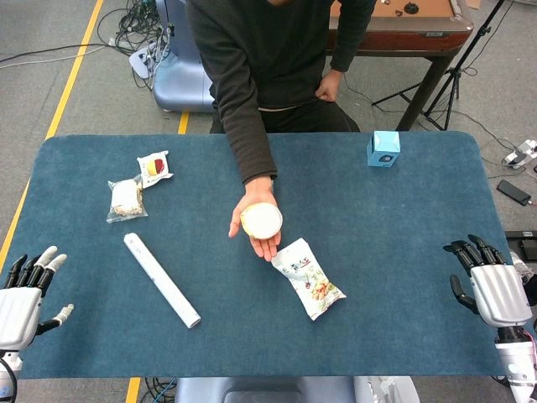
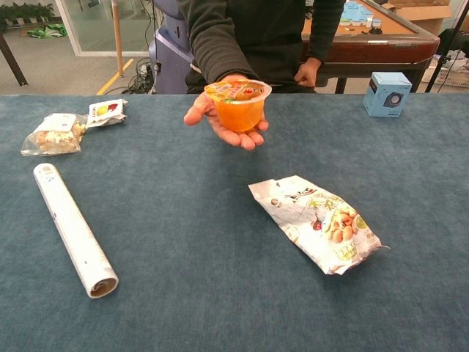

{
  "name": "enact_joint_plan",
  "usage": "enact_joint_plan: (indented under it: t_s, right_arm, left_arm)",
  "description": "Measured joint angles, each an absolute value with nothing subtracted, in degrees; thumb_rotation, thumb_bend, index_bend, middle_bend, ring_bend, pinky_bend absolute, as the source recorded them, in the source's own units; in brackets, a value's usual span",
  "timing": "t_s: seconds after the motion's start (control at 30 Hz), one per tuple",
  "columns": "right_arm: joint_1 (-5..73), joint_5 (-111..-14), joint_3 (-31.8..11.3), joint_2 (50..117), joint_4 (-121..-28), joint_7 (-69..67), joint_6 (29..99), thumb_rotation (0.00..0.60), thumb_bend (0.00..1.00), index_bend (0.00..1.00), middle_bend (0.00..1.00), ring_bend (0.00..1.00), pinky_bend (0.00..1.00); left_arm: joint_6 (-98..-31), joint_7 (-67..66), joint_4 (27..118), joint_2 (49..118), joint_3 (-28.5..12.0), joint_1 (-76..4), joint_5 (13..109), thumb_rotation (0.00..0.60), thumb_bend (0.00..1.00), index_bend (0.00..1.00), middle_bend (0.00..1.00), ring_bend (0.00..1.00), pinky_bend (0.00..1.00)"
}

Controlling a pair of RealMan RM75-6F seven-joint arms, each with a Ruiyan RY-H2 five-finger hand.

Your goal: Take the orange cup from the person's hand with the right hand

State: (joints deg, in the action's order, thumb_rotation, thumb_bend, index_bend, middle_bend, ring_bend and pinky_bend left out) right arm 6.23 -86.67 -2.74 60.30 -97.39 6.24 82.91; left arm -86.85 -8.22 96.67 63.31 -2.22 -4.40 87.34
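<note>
While the orange cup (image 2: 239, 108) rests upright on the person's hand (image 2: 223, 117), held palm-up above the middle of the blue table (image 1: 403, 252), the handover has not yet begun. The right hand (image 1: 491, 285) is at the table's right edge, well apart from the cup, with its dark fingers (image 1: 470, 249) spread and holding nothing. The left hand (image 1: 25, 294) is at the opposite edge, its fingers likewise apart and empty. By this reading, the step in hand is the approach. The next move calls for the right hand to travel in across the table toward the centre, come to the level of the raised palm, and close around the cup's side wall without pressing on the person's fingers beneath it. A snack bag (image 2: 319, 224) lies on the cloth between the right hand and the cup, so a path passing above it seems advisable. Away from that path lie a white roll (image 2: 72, 229), two small packets (image 1: 138, 185) and a blue box (image 1: 383, 149). Neither robot hand appears in the chest view, so their height above the table cannot be judged. In the head view the cup shows only as a pale disc seen from above, its orange wall hidden. The cup's foil lid is printed, but the print is too small to read. The person's head is cut off in both views.
</note>
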Motion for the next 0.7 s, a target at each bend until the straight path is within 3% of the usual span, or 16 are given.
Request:
enact_joint_plan:
  t_s: [0.7]
  right_arm:
    - [9.1, -89.8, -2.5, 58.2, -100.8, 7.1, 79.5, 0.600, 0.35, 0.22, 0.20, 0.11, 0.24]
  left_arm:
    - [-87.7, -7.5, 96.7, 62.8, -2.0, -4.0, 87.8, 0.600, 0.21, 0.14, 0.07, 0.09, 0.02]
